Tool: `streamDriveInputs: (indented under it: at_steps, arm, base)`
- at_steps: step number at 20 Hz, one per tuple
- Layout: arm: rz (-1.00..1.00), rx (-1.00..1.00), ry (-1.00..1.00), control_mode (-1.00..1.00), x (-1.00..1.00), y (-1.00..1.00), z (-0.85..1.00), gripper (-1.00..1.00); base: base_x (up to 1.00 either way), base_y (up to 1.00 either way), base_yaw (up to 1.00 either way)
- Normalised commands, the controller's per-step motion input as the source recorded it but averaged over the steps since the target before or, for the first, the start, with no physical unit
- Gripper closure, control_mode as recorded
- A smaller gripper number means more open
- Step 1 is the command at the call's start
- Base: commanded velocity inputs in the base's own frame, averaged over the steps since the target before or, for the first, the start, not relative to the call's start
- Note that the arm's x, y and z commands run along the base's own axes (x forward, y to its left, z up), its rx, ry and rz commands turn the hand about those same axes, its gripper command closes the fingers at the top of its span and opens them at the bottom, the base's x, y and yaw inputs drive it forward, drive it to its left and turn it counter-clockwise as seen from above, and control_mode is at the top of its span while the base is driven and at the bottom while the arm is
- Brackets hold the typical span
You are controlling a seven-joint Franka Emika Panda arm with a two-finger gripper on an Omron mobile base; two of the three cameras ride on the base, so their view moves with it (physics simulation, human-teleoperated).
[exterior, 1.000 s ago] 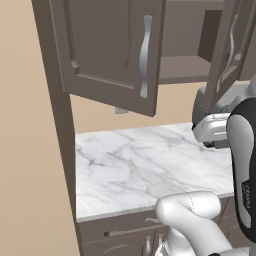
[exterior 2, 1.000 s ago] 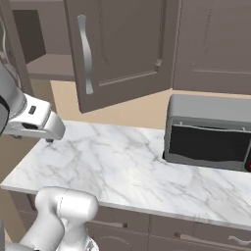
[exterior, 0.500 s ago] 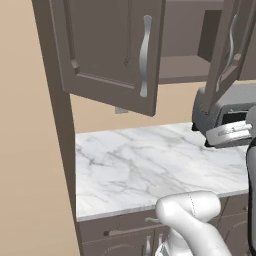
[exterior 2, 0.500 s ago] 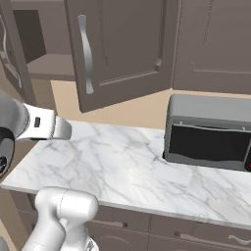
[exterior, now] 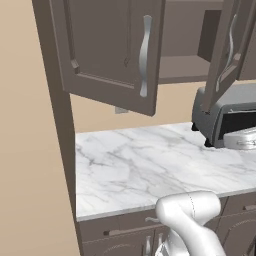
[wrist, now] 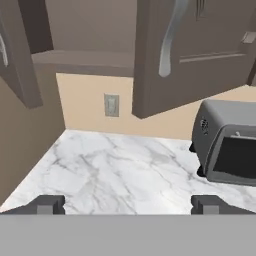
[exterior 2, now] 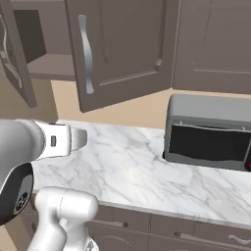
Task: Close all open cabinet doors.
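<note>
While both wall-cabinet doors hang open, nothing of the task counts as done. My gripper (wrist: pixel 128 204) sits low over the marble counter (wrist: pixel 115 165), fingertips (wrist: pixel 47 204) set wide apart with nothing between them; touching nothing.

Left door (exterior: pixel 112 50): swung well out from the cabinet, curved silver handle (exterior: pixel 145 55) facing the left base camera. In the hand view it shows at the left edge (wrist: pixel 20 55), edge-on.

Right door (exterior 2: pixel 115 46): also swung out, its handle (exterior 2: pixel 87 54) toward the opening. In the hand view it hangs above and ahead of me (wrist: pixel 195 50), lower corner left of the microwave (wrist: pixel 225 145).

Between the two doors the open shelf (wrist: pixel 82 57) is bare as far as I can see. Further right, another cabinet front (exterior 2: pixel 215 44) looks flush and shut; judged as needing nothing.

Wall outlet (wrist: pixel 111 105) on the tan backsplash below the shelf, well clear of the doors.

Left to do, by my judgement: both doors. I am below their lower edges and apart from either, so a rise comes first, then a push on an outer face. The right door looks nearer to my line. Watch the microwave just beside its swing.
</note>
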Motion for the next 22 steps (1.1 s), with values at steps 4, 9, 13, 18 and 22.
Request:
streamDriveInputs:
  at_steps: [4,9,13,18,22]
  arm:
    - [0.00,0.00,-0.20,-1.00,0.00,-0.27,0.05,-1.00]
    - [0.00,0.00,-0.21,-1.00,0.01,-0.12,0.19,-1.00]
    - [0.01,0.00,-0.18,-1.00,0.01,-0.06,0.31,-1.00]
    - [0.03,0.00,-0.11,-1.00,0.11,-0.10,0.17,-1.00]
    - [0.06,0.02,-0.08,-1.00,0.25,-0.19,0.00,-1.00]
  base:
    - [0.00,0.00,0.00]
    - [0.00,0.00,0.00]
    - [0.00,0.00,0.00]
    - [0.00,0.00,0.00]
    - [0.00,0.00,0.00]
